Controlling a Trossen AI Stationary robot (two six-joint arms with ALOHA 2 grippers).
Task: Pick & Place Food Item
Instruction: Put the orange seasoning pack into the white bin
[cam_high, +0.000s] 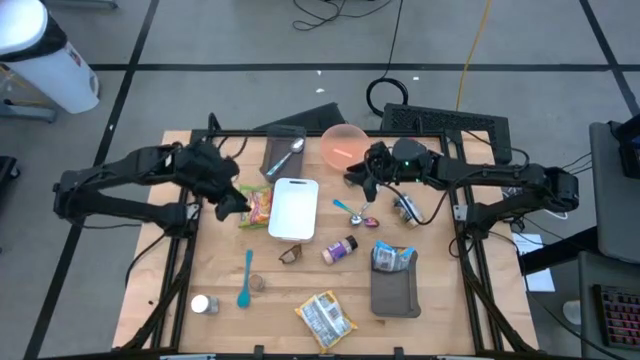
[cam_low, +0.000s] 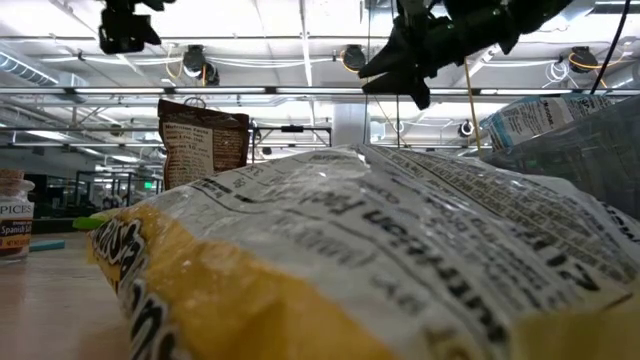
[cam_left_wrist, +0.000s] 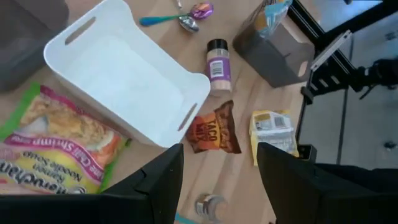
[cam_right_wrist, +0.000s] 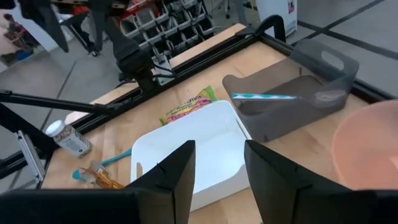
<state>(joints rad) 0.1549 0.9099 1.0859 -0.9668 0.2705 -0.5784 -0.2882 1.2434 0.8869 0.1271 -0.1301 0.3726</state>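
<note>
Crinkled snack bag (cam_low: 380, 270) fills the foreground as both grippers, left (cam_high: 232, 203) and right (cam_high: 362, 180), hover apart-fingered and empty, the left apparently eyeing the noodle packet (cam_high: 260, 208) at the white bin's (cam_high: 294, 208) nine o'clock.

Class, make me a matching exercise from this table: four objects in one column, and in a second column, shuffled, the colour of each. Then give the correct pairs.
Objects:
1. bin
2. bowl
3. spatula
4. noodle packet

Colours:
A. pink
B. yellow and green
C. white
D. turquoise

Pairs: 1-C, 2-A, 3-D, 4-B
</note>
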